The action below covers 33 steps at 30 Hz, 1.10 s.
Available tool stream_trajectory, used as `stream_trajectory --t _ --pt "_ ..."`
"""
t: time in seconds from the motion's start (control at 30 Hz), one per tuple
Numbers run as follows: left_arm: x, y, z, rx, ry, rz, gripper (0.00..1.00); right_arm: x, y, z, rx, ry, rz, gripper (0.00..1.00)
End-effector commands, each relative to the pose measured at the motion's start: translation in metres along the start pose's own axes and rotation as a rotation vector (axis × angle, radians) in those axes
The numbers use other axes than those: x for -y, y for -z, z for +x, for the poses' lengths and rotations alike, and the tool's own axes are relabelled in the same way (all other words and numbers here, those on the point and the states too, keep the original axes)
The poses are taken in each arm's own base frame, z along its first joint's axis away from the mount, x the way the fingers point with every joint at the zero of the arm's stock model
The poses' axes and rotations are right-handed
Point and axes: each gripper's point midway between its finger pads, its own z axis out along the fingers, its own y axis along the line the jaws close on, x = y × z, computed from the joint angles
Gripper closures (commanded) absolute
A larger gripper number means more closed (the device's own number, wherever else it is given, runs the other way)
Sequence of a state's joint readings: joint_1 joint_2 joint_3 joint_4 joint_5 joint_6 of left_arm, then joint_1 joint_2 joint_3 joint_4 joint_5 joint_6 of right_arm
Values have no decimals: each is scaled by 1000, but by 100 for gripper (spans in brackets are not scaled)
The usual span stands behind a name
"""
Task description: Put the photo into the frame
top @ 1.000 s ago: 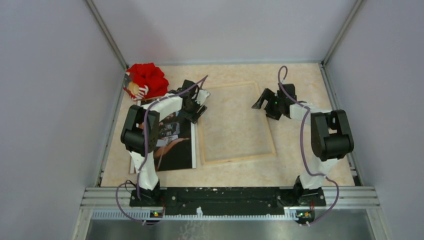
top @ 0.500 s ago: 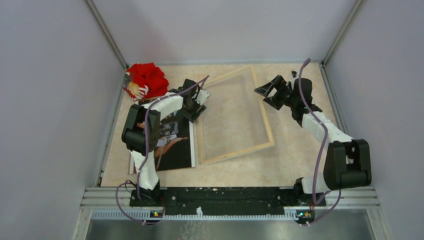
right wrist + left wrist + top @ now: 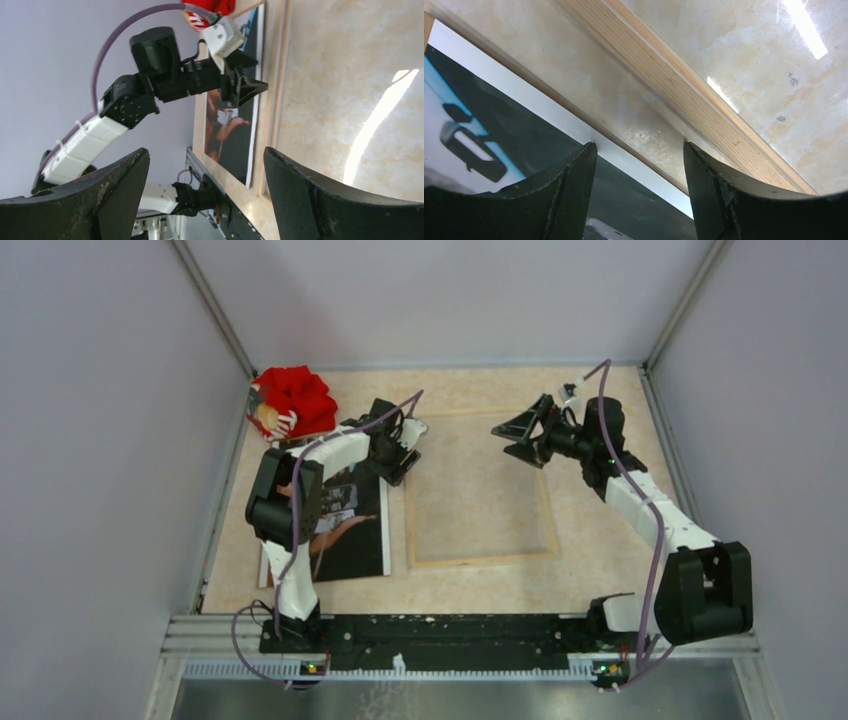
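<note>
The frame (image 3: 481, 561) lies flat mid-table with the table showing inside its light wood border. The same wooden rail (image 3: 684, 85) crosses the left wrist view. The photo (image 3: 350, 525) lies face up to the frame's left, dark with a thin white border (image 3: 544, 107). My left gripper (image 3: 398, 452) stands open and low over the gap between the photo's far right edge and the frame's left rail, holding nothing (image 3: 639, 150). My right gripper (image 3: 518, 425) hangs open above the frame's far right part, also empty (image 3: 206, 150). It looks across at the photo (image 3: 235, 135) and the left gripper (image 3: 250, 80).
A red plush thing (image 3: 293, 400) sits in the back left corner. A thin brown board edge (image 3: 200, 125) shows beside the photo. Grey walls close in the table on three sides, and a metal rail (image 3: 450, 625) carries the arm bases at the near edge.
The frame, tipped up half a second ago, now lies flat and squarer to the table. My right gripper has risen over it. The left gripper has barely moved.
</note>
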State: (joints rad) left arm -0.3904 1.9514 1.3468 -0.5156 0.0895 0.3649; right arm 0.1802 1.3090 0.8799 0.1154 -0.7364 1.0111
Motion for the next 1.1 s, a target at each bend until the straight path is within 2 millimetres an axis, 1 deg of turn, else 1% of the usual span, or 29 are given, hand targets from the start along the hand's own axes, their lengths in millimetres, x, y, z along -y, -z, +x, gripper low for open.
stream_trajectory --t 0.0,0.1,0.17,0.27,0.33,0.43,0.5,0.57,0.67,0.73,0.87,0.93,0.97,1.0,1.07 --pt "9 1 6 -13 22 48 30 5 12 -9 41 64 126 15" --pt "6 10 0 14 29 46 30 50 27 -32 143 118 382 9" --pt "6 15 -6 31 29 48 30 88 37 -44 190 134 536 5" --pt "6 13 -2 19 40 49 30 142 45 -53 218 149 713 1" --pt "7 10 0 17 49 48 30 171 50 -60 234 183 819 1" --pt "8 4 4 18 65 46 30 208 53 -63 232 217 955 1" --pt "9 1 6 15 77 43 30 226 50 -60 213 252 1022 1" --pt "10 -2 7 13 85 42 30 239 41 -51 173 270 1057 1" --pt "13 -6 11 5 81 44 30 247 29 -40 145 288 1061 1" --pt "17 -9 16 -9 82 51 30 252 20 -29 115 282 1052 1" --pt "22 -17 24 -24 79 55 30 251 -1 -1 52 260 1003 1" --pt "24 -20 26 -30 77 64 30 241 -15 12 27 217 931 1" --pt "25 -21 26 -31 78 73 30 231 -23 19 8 184 866 1" --pt "27 -22 26 -30 76 78 30 220 -29 20 12 157 809 1" --pt "31 -25 28 -39 76 99 31 191 -38 20 22 114 691 1"
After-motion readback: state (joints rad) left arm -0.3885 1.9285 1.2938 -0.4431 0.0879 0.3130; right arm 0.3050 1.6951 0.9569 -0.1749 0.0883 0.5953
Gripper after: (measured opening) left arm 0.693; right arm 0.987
